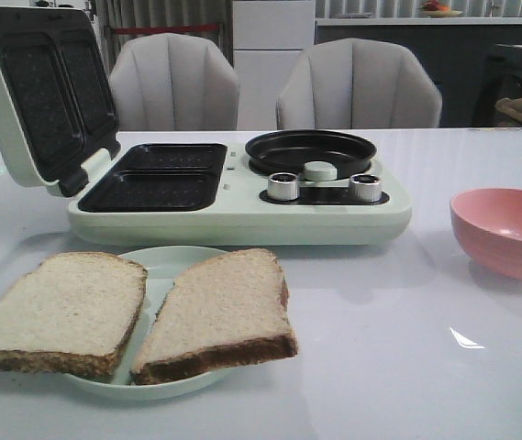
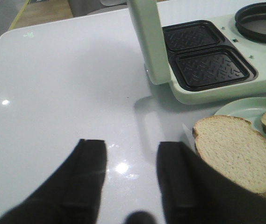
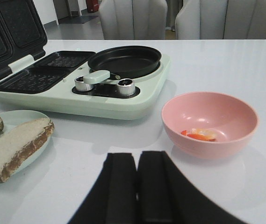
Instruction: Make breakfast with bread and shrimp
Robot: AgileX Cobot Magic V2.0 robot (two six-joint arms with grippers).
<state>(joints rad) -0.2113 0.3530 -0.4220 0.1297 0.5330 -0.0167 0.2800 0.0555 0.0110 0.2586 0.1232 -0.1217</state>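
Left black gripper (image 2: 128, 175) sits spread wide over bare table; right black gripper (image 3: 136, 186) is pinched together, empty. Two pale brown-crusted bread slices (image 1: 132, 312) share a mint plate (image 1: 164, 266), orange shrimp bits (image 3: 199, 134) in the pink bowl (image 3: 210, 123).

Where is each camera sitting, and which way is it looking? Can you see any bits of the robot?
Front view: looks forward across the table at the breakfast maker, two bread slices, pink bowl; no robot parts.
Left wrist view: above the left gripper, open, facing the waffle plates and bread.
Right wrist view: behind the right gripper, shut, facing the bowl holding shrimp.
All share the breakfast maker and bread.
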